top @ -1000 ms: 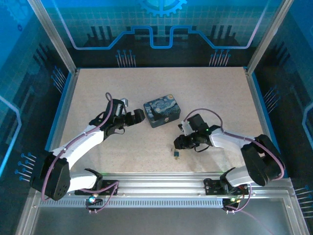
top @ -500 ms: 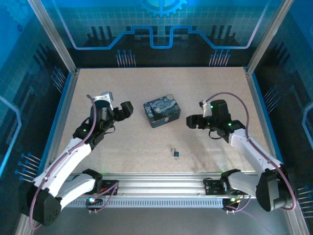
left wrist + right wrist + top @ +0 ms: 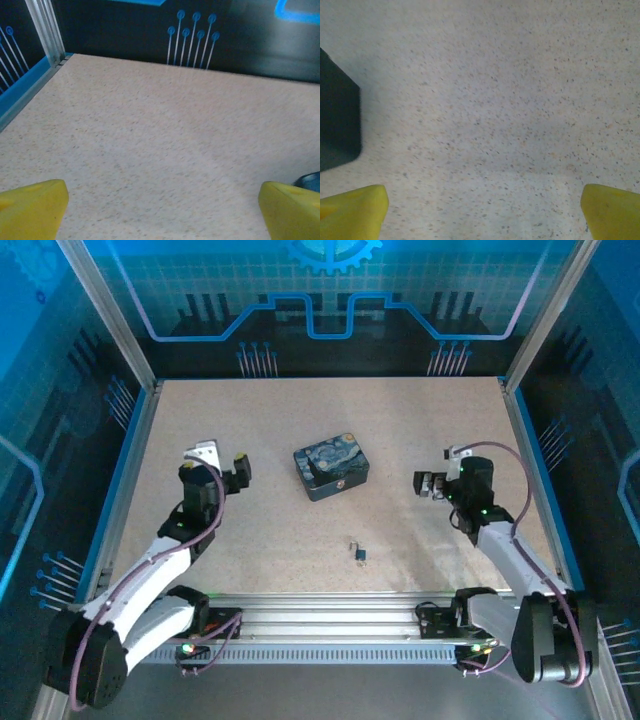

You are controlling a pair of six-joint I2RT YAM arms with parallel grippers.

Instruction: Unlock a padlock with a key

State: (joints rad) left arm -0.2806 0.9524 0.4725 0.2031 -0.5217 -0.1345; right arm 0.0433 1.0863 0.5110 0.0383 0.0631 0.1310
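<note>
Left hand (image 3: 222, 460) and right hand (image 3: 432, 483) are hanging wide and empty, the padlock (image 3: 358, 552) lying on the table (image 3: 300, 420) between them. Being so tiny, it is risking skidding away if my descending fingers clip it off-centre.

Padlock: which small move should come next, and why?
Probably move the right end effector toward the padlock: it lies free on the table, the right looks nearer than the left end effector, and both are open and empty.
</note>
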